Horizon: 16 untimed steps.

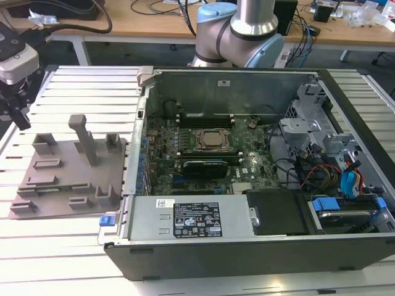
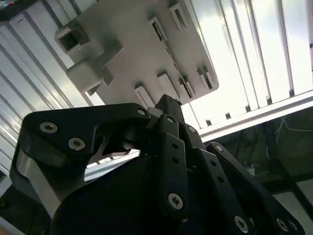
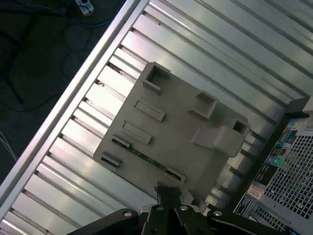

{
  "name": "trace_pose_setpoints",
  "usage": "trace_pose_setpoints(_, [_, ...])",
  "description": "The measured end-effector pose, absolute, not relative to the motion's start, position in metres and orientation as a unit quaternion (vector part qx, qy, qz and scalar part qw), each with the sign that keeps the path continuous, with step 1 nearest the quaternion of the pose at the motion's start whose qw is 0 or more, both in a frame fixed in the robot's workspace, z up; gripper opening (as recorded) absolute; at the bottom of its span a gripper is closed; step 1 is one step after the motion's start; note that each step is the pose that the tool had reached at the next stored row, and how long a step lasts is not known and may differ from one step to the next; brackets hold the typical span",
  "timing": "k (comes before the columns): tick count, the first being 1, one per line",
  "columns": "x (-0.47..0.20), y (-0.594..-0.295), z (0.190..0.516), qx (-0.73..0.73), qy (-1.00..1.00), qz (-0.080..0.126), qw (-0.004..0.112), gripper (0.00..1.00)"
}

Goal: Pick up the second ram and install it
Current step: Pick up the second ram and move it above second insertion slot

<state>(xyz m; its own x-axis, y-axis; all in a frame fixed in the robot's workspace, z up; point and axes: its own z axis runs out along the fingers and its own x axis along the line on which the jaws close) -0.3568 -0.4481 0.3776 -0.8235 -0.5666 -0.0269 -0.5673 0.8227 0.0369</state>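
Gripper [image 3: 167, 190] fingertips are being held together, empty, above the slatted table [image 1: 80, 86]. The second ram [image 3: 145, 156], a thin green stick, is being carried in a slot of the grey fixture plate [image 3: 176, 117], along the plate edge lying closest to the fingertips in the first wrist view, apart from them. Its long axis is being shown running along that edge, parallel to the slats, towards the open computer case [image 1: 247, 262].
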Motion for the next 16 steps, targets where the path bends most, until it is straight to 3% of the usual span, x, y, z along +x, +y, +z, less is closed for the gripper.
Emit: trace_pose_setpoints(16, [-0.3568,-0.4481,0.3776,-0.466,0.884,0.023,0.003,0.11])
